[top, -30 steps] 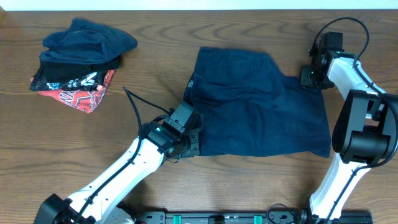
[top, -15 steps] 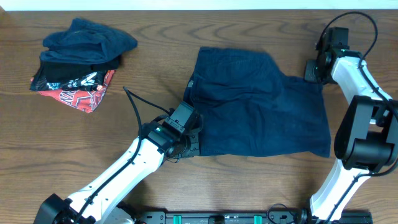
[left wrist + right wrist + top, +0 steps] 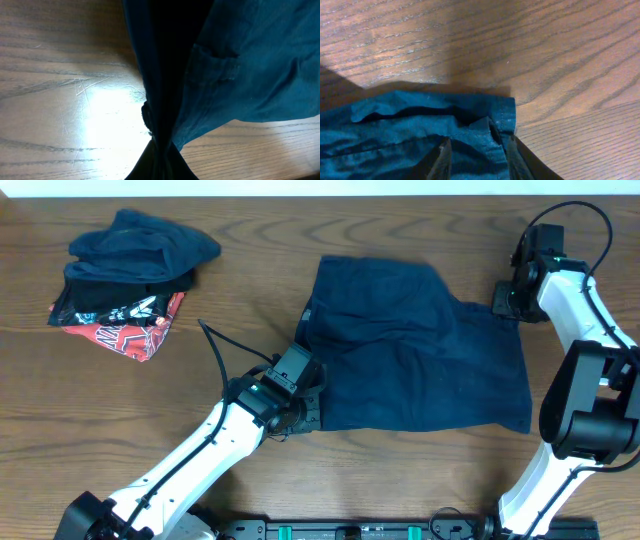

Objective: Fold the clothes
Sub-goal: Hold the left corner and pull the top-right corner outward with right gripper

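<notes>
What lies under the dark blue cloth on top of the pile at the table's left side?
A black garment, then a red printed garment, show at the edges. Their middle parts, and anything else below, are covered.

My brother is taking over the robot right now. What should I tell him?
Left gripper: shut on the clothes at their near left corner.
Right gripper: open, fingers either side of the far right corner.
The clothes lie spread out mid-table; a pile of other garments sits far left.
Done: nothing folded yet.
Left: pinch the right corner, then fold.
</notes>
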Tool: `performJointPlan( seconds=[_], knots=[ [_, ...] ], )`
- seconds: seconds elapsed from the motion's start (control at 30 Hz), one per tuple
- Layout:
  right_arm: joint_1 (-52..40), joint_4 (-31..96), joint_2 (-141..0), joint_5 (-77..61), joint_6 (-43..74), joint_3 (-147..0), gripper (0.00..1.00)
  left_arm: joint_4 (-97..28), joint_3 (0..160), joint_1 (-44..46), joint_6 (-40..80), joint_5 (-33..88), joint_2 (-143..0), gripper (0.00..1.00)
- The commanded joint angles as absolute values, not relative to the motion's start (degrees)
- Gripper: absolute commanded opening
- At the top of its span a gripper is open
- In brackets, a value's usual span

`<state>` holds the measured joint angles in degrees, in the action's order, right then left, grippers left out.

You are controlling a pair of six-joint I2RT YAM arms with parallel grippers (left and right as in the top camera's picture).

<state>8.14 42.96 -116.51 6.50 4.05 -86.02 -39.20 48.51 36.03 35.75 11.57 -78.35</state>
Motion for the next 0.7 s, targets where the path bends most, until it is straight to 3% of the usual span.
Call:
performJointPlan(
  seconds=[0.0,0.47,0.53,0.57,0.6,0.67],
  knots=[
    [8.71,42.92,-115.63,7.09,3.60,-84.93,0.39,-39.59,48.86,35.75,34.96,10.85,-78.46,0.06],
    [8.67,40.91,-120.77,5.74,4.32,-84.64,0.36,-39.64,48.88,35.75,34.96,10.87,-78.46,0.06],
    [8.67,40.93,-121.10,5.74,4.67,-84.62,0.29,-39.64,48.88,35.75,34.96,10.87,-78.46,0.06],
    [8.67,40.93,-121.10,5.74,4.67,-84.62,0.21,-39.62,48.88,35.75,34.96,10.87,-78.46,0.06],
    [8.62,40.84,-121.10,5.74,4.69,-84.64,0.06,-39.62,48.86,35.75,34.96,10.87,-78.46,0.06],
    [8.62,40.40,-120.75,5.76,4.93,-84.86,0.01,-39.64,48.88,35.75,34.96,10.87,-78.46,0.06]
  ],
)
